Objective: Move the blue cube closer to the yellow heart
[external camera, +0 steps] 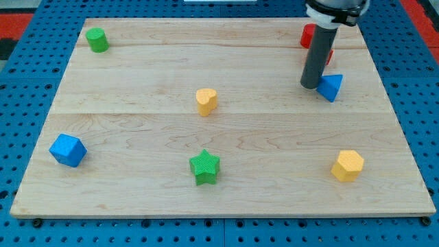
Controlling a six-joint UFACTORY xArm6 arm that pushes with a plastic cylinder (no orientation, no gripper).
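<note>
The blue cube (67, 149) sits near the board's left edge, toward the view's bottom. The yellow heart (206, 101) lies near the board's middle, well up and to the right of the cube. My tip (310, 86) is at the view's upper right, far from both. It stands just left of a blue triangular block (331, 87) and seems to touch it.
A green cylinder (97, 40) is at the top left. A green star (204, 167) lies below the heart. A yellow hexagonal block (348, 165) is at the bottom right. A red block (309, 36) is partly hidden behind the rod. The wooden board (137, 75) rests on blue pegboard.
</note>
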